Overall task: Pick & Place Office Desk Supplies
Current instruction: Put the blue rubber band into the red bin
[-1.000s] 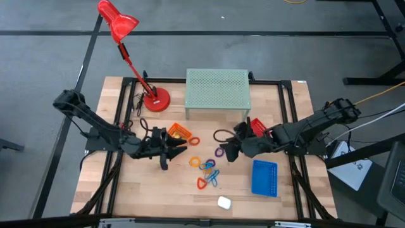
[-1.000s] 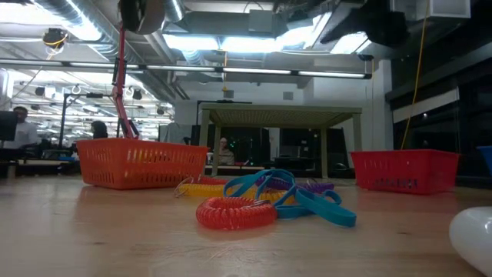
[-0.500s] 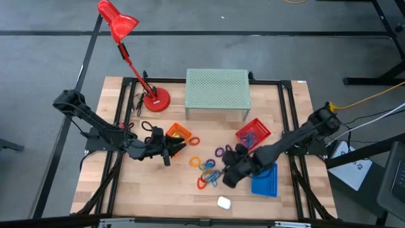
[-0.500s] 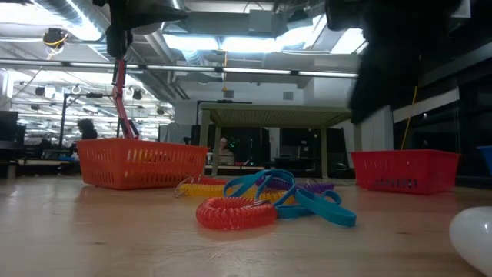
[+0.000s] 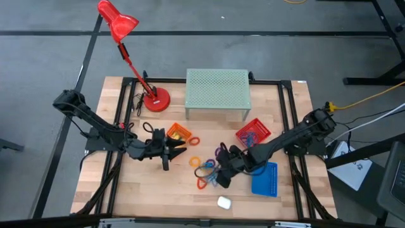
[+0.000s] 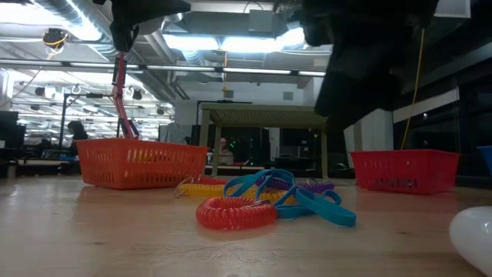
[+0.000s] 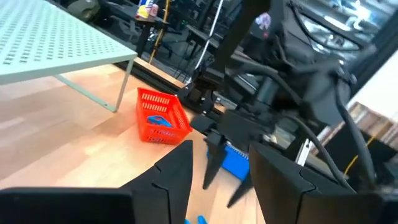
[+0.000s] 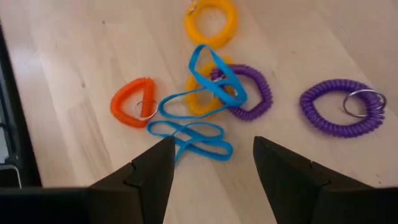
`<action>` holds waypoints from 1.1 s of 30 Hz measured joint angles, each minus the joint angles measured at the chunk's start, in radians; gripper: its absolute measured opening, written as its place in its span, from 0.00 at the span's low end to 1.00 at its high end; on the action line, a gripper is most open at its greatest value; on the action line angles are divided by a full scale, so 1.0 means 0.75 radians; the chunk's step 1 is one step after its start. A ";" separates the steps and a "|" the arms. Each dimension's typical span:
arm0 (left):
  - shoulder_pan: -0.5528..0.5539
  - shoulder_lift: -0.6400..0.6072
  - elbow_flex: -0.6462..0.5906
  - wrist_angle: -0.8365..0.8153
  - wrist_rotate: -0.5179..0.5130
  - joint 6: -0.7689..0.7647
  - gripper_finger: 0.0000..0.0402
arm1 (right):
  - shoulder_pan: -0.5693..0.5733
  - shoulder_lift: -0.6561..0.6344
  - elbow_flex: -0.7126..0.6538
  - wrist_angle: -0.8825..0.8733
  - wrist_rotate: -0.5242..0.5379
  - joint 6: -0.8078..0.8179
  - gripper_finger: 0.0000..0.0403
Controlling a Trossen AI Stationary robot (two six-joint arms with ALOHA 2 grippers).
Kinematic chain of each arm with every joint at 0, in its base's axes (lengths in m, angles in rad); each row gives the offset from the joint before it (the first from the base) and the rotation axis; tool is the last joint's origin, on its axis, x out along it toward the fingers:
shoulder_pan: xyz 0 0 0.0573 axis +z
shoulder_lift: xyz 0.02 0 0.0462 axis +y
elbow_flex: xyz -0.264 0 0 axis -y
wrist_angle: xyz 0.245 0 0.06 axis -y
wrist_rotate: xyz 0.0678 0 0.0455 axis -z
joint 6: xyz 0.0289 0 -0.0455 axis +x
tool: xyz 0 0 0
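**Right gripper open over the loops**

The right gripper point(image 5: 223, 179) hangs with fingers spread wide and empty above the tangle of coloured loops point(image 5: 207, 170) near the table's point(image 5: 158, 196) middle. The left gripper point(image 5: 178, 149), also parted and empty, sits beside the orange basket point(image 5: 178, 132). Only the right wrist view separates the loops: blue, orange, yellow and purple coils point(image 8: 341, 107), lying untouched.
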 joint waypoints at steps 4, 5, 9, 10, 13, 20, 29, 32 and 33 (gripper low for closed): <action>0.000 0.000 0.000 0.022 0.055 0.034 0.38 | -0.044 0.017 -0.002 -0.010 -0.079 0.064 0.49; 0.000 0.000 0.000 0.025 0.058 0.033 0.38 | -0.053 0.022 -0.001 0.003 -0.104 0.064 0.48; 0.000 0.000 0.000 0.031 0.087 0.033 0.38 | -0.078 0.058 -0.001 0.025 -0.211 0.099 0.48; 0.000 0.000 0.000 0.031 0.097 0.037 0.38 | -0.079 0.076 0.001 0.054 -0.217 0.106 0.49; -0.003 0.000 0.001 0.031 0.127 0.059 0.38 | -0.078 0.130 -0.001 0.071 -0.219 0.113 0.50; -0.045 -0.076 0.001 -0.146 -0.096 0.053 0.38 | -0.077 0.213 0.000 0.075 -0.260 0.128 0.51; -0.123 -0.233 -0.157 -0.141 -0.132 0.007 0.38 | -0.077 0.212 0.000 0.077 -0.224 0.124 0.51; -0.146 -0.300 -0.314 0.073 -0.119 0.001 0.38 | -0.077 0.212 0.000 0.077 -0.219 0.125 0.51; -0.154 -0.319 -0.356 0.119 -0.118 -0.001 0.38 | -0.077 0.211 0.000 0.077 -0.215 0.129 0.51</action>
